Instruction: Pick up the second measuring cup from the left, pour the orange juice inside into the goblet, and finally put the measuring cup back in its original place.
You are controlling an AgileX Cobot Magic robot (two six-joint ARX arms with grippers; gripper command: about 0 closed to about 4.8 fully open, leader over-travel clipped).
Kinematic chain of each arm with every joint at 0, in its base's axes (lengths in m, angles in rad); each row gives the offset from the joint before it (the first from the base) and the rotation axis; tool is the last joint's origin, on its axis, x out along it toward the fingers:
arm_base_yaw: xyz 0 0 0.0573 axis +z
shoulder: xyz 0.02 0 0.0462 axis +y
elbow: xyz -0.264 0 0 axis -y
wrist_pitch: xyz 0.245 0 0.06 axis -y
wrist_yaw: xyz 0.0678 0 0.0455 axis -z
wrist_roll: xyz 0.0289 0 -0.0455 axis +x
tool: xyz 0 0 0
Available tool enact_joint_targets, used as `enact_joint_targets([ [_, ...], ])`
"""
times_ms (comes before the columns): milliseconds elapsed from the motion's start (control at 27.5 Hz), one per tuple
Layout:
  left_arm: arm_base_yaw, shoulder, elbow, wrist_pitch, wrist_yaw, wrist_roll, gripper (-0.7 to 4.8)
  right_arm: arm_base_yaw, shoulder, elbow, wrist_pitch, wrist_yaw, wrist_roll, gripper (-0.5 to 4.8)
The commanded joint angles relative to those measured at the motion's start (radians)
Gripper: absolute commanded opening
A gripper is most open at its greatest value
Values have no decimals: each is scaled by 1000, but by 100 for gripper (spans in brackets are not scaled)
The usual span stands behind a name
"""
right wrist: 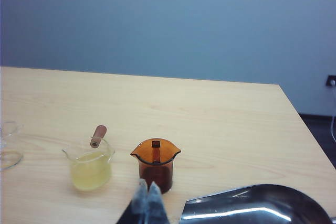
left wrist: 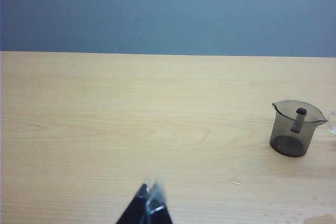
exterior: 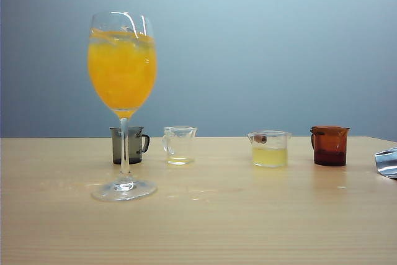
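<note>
Table (exterior: 260, 215) bare under both grippers. Goblet (exterior: 123, 66) brimming with orange juice (exterior: 122, 69), far from either. Second measuring cup (exterior: 180, 145) stands empty, well apart. Right gripper (right wrist: 147, 199) clenched short of brown cup (right wrist: 156, 163); left gripper (left wrist: 149, 203) clenched, holding nothing.

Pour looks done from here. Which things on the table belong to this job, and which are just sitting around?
Job: goblet full of orange juice; second measuring cup, nearly empty, back in the row.

Lying about: grey cup, yellow-liquid cup, brown cup, metal dish.
</note>
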Motion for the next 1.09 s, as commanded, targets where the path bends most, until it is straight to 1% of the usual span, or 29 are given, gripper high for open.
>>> enact_joint_targets([
  [36,1,0,3,12,0,2,-2,-68,-78,-61,10,-88,-3,-5],
  [145,1,0,3,12,0,2,-2,-136,-115,-107,24,-150,-2,-5],
  [218,1,0,3,11,0,0,-2,-206,-117,-135,43,-201,-2,-5],
  [472,1,0,3,11,0,0,-2,-299,-117,-182,112,-200,-1,-5],
  [618,1,0,3,11,0,0,-2,-320,-117,-182,112,-193,-2,-5],
  [1090,1,0,3,11,0,0,-2,-319,-117,-182,111,-193,-2,-5],
])
